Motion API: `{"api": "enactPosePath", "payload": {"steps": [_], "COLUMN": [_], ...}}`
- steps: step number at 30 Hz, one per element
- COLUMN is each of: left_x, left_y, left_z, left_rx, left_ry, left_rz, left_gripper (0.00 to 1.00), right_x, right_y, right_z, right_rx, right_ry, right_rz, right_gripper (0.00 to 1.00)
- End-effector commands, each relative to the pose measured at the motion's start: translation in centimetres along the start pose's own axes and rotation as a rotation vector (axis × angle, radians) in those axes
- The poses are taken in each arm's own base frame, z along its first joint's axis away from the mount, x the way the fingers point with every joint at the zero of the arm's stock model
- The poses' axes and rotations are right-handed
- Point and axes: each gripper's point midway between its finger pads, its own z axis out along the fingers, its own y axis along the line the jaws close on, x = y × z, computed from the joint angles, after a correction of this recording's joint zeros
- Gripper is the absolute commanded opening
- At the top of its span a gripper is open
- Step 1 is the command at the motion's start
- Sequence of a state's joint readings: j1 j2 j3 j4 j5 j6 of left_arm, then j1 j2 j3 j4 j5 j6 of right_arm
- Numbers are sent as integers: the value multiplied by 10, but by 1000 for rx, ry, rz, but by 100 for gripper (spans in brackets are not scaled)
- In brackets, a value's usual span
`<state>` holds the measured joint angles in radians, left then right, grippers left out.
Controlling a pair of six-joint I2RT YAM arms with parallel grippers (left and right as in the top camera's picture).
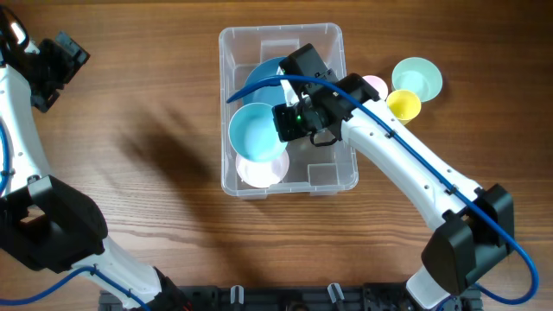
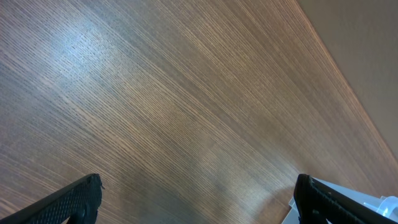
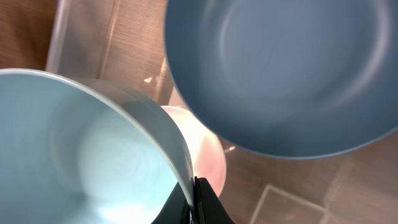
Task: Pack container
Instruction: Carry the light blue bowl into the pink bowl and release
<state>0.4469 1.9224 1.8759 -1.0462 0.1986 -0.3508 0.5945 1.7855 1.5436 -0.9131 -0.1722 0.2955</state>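
The clear container (image 1: 332, 176) stands mid-table; its wall (image 3: 81, 37) also shows in the right wrist view. Inside it a dark blue bowl (image 1: 259, 78) (image 3: 292, 68) lies at the far end and a pale pink bowl (image 1: 262, 170) (image 3: 202, 146) at the near left. My right gripper (image 1: 289, 121) (image 3: 193, 199) is over the container, shut on the rim of a light blue bowl (image 1: 256, 130) (image 3: 81, 155), which hangs tilted above the pink one. My left gripper (image 1: 54, 76) (image 2: 198, 186) is far off at the table's top left, open over bare wood.
Three small bowls sit just right of the container: a yellow bowl (image 1: 403, 104), a mint bowl (image 1: 417, 78) and a small pink bowl (image 1: 374, 85) partly under my right arm. Bare wooden tabletop (image 1: 147, 130) lies between the left gripper and the container.
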Motion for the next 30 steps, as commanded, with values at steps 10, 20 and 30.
{"api": "enactPosePath", "payload": {"steps": [10, 20, 30], "left_x": [-9, -9, -9], "left_y": [-6, -6, -6], "left_z": [-17, -17, -17], "left_rx": [18, 17, 18], "left_ry": [-47, -48, -47], "left_rz": [-1, -1, -1], "left_gripper": [100, 100, 100], "right_x": [21, 24, 7], "right_y": [5, 2, 0], "right_z": [2, 2, 2], "right_rx": [-20, 0, 9], "right_ry": [93, 102, 31], "right_rz": [82, 108, 107], "right_gripper": [4, 26, 44]}}
